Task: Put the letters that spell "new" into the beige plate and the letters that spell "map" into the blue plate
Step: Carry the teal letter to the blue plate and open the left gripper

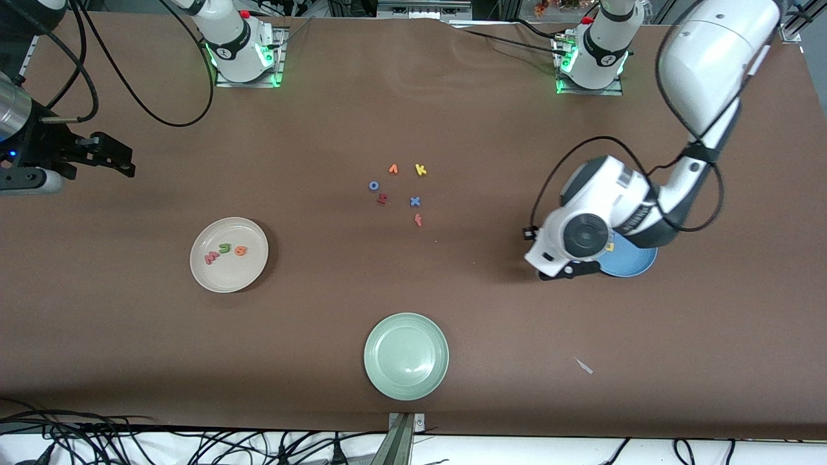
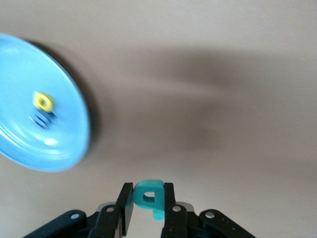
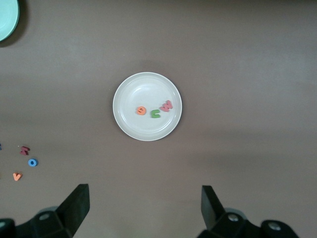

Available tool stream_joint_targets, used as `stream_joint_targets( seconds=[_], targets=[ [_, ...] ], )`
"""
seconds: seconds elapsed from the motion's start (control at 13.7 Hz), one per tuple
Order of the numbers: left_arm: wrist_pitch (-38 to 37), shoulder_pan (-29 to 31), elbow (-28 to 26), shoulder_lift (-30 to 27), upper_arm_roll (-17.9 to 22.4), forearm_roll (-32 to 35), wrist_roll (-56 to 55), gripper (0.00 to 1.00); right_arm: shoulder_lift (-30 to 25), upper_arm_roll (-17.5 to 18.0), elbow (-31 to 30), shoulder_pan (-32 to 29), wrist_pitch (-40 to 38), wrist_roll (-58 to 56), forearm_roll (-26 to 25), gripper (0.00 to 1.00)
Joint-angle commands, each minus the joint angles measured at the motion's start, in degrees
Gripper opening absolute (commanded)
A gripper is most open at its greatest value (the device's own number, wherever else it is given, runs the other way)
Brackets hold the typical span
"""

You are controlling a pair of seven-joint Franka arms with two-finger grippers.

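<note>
In the front view we see the beige plate at centre-left holding w, n, e. The blue plate sits mid-right.

In the left wrist view, our left gripper pinches the teal p at bottom centre; the yellow a lies in the blue plate.

In the right wrist view, our right gripper waits, fingers apart, along the bottom edge.

Your left gripper has the teal p pinched tight between its fingers, up over bare brown table. The blue plate sits off to one side, yellow a lying in it.
</note>
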Motion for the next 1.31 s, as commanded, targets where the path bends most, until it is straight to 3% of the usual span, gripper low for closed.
stream_joint_targets(
  seconds=[0.0, 0.44, 0.51, 0.58, 0.66, 1.24],
  targets=[
    [-1.1, 4.9, -1.2, -1.1, -0.2, 2.2, 11.1, 0.00, -3.4, 1.4, -3.2, -1.1, 0.6, 0.6, -0.9, 1.00],
    [-3.2, 8.2, -2.7, 1.2, 2.7, 8.7, 23.3, 0.08, -3.4, 1.3, -1.6, -1.1, -1.2, -0.4, -0.7, 1.00],
    [-3.2, 8.2, -2.7, 1.6, 2.8, 9.5, 23.5, 0.20, -3.4, 1.3, -1.5, -1.1, -1.2, -0.4, -0.5, 1.00],
    [-3.3, 8.2, -2.7, 1.7, 3.0, 10.3, 24.2, 0.51, -3.4, 1.3, -1.5, -1.1, -1.2, -0.4, -0.4, 1.00],
    [-3.5, 8.2, -2.4, 1.6, 3.2, 10.4, 25.6, 0.99, -3.3, 1.3, -1.4, -1.1, -1.2, -0.4, -0.5, 1.00],
    [-11.8, 9.7, 5.8, -0.5, 2.7, 7.8, 26.2, 1.00, -3.3, 1.4, -1.4, -1.1, -1.2, -0.4, -0.3, 1.00]
  ],
)
